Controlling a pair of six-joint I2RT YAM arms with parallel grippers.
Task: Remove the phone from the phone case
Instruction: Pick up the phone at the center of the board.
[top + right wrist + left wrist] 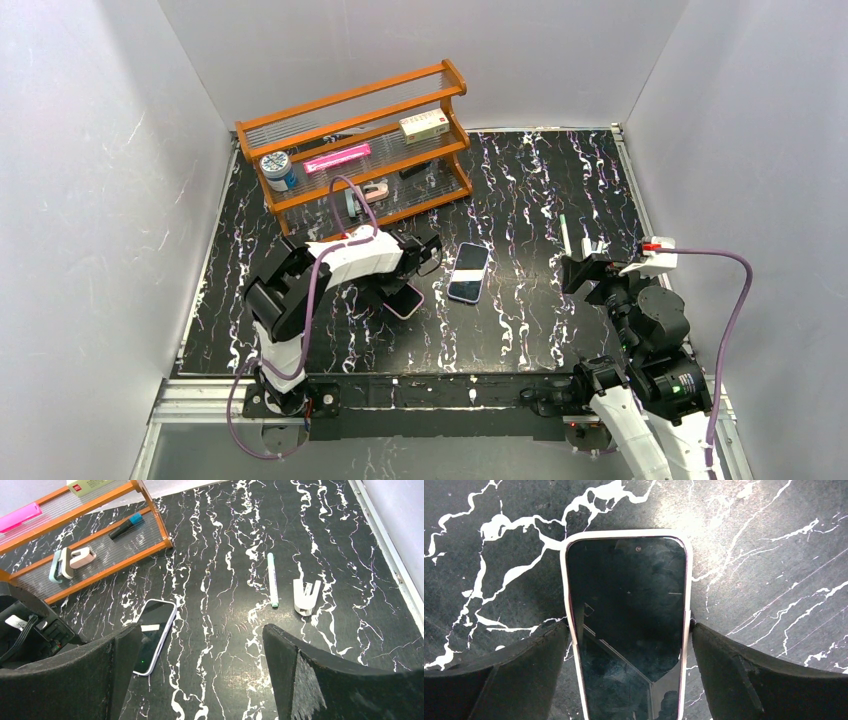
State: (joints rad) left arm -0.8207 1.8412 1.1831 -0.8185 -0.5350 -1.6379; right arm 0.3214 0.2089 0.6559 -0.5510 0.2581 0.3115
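A phone in a pale pink-white case (626, 610) lies screen up on the black marble table (764, 555). My left gripper (629, 627) straddles it, and both dark fingers sit beside the case's long edges, but it is not yet shut on the cased phone. In the top view this phone (410, 302) peeks out under the left gripper (398, 292). A second phone in a light case (468, 272) lies free just to the right; it also shows in the right wrist view (155, 632). My right gripper (201, 630) is open and empty, above the table well right of both phones (585, 268).
An orange wooden shelf rack (355, 150) with small items stands at the back left. A pale green pen (271, 580) and a white plastic stand (305, 596) lie ahead of the right gripper. White walls enclose the table.
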